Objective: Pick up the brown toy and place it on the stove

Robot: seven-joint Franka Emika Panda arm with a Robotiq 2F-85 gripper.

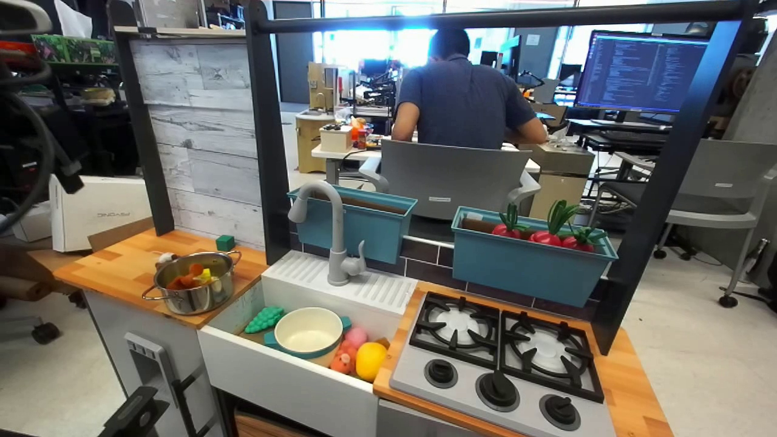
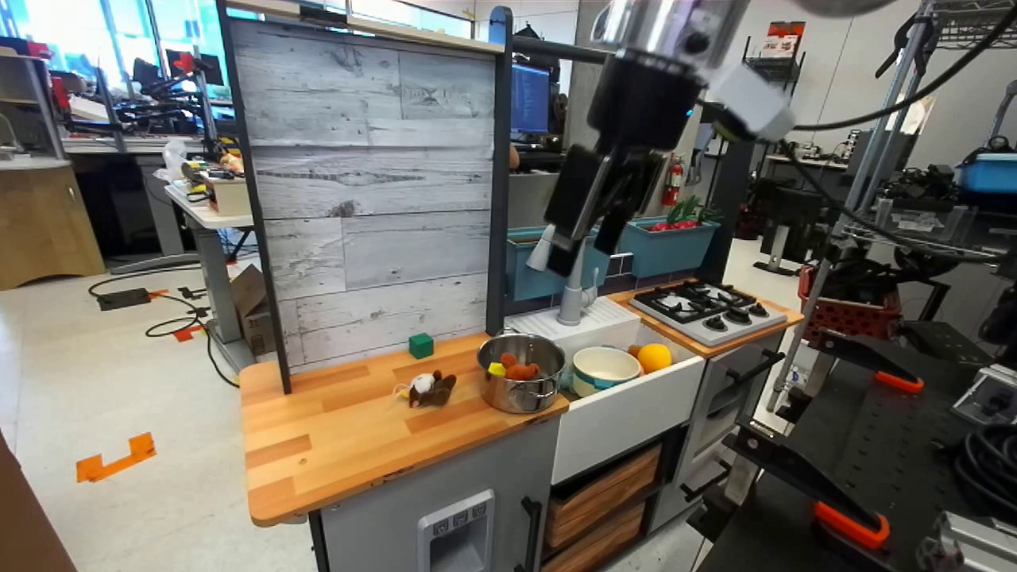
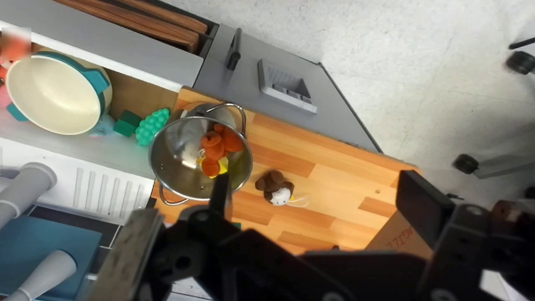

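Note:
The brown toy (image 2: 433, 389) is a small dark-brown plush with a white head. It lies on the wooden counter beside the metal pot. In the wrist view the brown toy (image 3: 272, 184) shows whole. In an exterior view it (image 1: 165, 258) is mostly hidden behind the pot. My gripper (image 2: 586, 253) is high above the counter and sink edge. In the wrist view the gripper (image 3: 314, 182) has its fingers wide apart with nothing between them; the toy lies well below, nearer the left finger. The stove (image 1: 466, 371), grey with black grates and knobs, also shows beyond the sink (image 2: 690, 319). It is out of the wrist view.
The metal pot (image 2: 520, 395) holds orange and yellow toys. A green block (image 2: 421, 345) stands near the back panel (image 2: 373, 175). The sink (image 1: 291, 379) holds a cream bowl (image 1: 308, 331) and several toys. A grey faucet (image 1: 337, 243) and teal planters (image 1: 528, 267) stand behind.

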